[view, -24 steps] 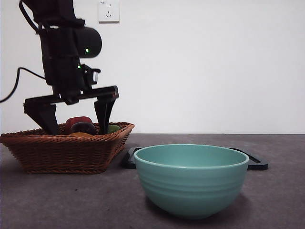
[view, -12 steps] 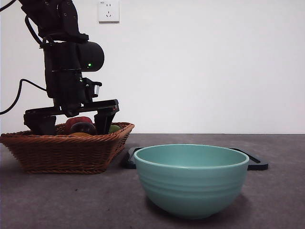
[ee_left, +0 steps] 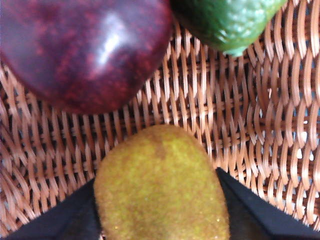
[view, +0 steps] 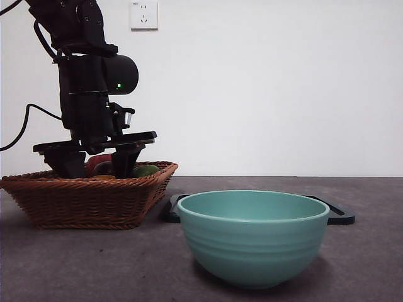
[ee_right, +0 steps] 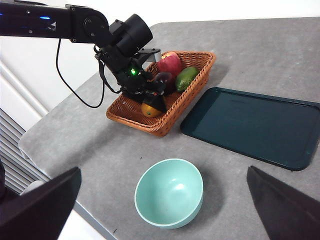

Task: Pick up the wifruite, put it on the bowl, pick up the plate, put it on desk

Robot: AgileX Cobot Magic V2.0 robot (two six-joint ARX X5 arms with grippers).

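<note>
Reaching down into the wicker basket (view: 88, 201), left pincer (ee_left: 161, 210) clasping the wifruite (ee_left: 160, 185), right pincer (ee_right: 165, 210) spread wide, raised.

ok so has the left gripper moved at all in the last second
Yes. The left gripper has sunk lower into the wicker basket and its jaws have drawn in around the wifruite. The bowl is unmoved.

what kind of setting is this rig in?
Probably a lab or test bench, not a home. A bare grey desk against a plain white wall with one socket, two robot arms, and staged props only: a fruit basket, a bowl and a dark tray.
</note>
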